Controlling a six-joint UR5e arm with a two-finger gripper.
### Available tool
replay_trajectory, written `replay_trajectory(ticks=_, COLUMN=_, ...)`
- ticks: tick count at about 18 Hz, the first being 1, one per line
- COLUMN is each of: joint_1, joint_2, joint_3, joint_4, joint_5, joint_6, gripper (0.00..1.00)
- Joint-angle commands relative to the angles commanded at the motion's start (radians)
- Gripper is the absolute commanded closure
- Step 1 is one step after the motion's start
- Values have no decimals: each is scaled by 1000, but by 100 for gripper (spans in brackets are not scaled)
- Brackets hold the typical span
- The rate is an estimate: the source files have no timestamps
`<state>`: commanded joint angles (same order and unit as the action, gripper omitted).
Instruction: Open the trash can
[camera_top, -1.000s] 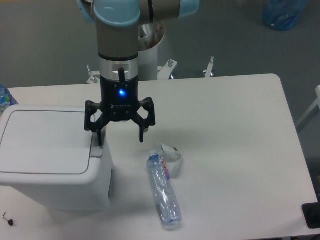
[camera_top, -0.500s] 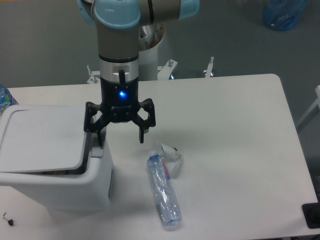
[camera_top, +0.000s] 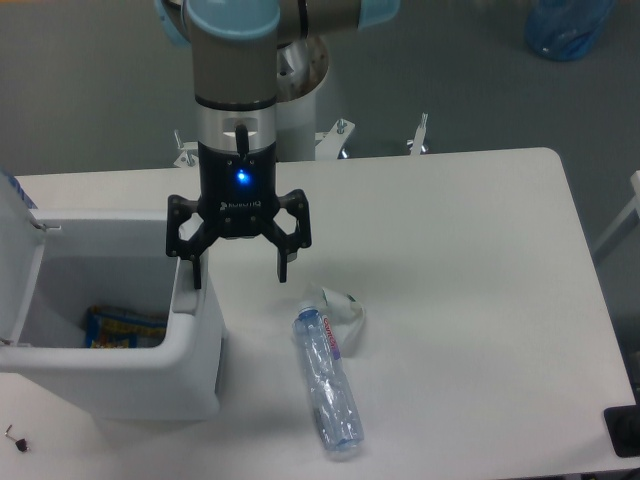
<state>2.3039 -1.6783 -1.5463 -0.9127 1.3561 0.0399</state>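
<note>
Lid swung up, trash can (camera_top: 190, 370) under claw (camera_top: 240, 272)

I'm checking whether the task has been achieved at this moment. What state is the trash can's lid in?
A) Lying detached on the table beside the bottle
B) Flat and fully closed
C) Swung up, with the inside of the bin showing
C: the lid of the trash can stands up at the left edge, and a colourful wrapper shows inside the bin.
</note>
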Motion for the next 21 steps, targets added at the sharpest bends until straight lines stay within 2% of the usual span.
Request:
replay_trajectory(ticks=3, joint_1=51, joint_2=28, joint_3=0, joint_4=-2, joint_5=3, joint_6=2, gripper=0)
replay_trajectory(ticks=8, joint_1=147, joint_2=34, joint_3=9, joint_4=-3, joint_5=32, joint_6=29, gripper=0)
replay_trajectory(ticks=13, joint_1=207, joint_2=34, joint_3=6, joint_4=-37, joint_5=38, joint_6=329, gripper=0)
replay_trajectory(ticks=15, joint_1=221, joint_2=34, joint_3=5, joint_4=-101, joint_5=60, joint_6=434, gripper=0)
replay_trajectory(ticks=17, joint_1=242, joint_2=34, joint_3=-2, joint_4=-167, joint_5=159, joint_6=585, gripper=0)
replay_trajectory(ticks=19, joint_1=252, joint_2=34, joint_3=-8, joint_4=-172, joint_5=201, joint_6=676, gripper=0)
replay_trajectory(ticks=21, joint_1=284, joint_2=34, joint_3=-14, joint_4=-172, joint_5=199, joint_6=689, gripper=0)
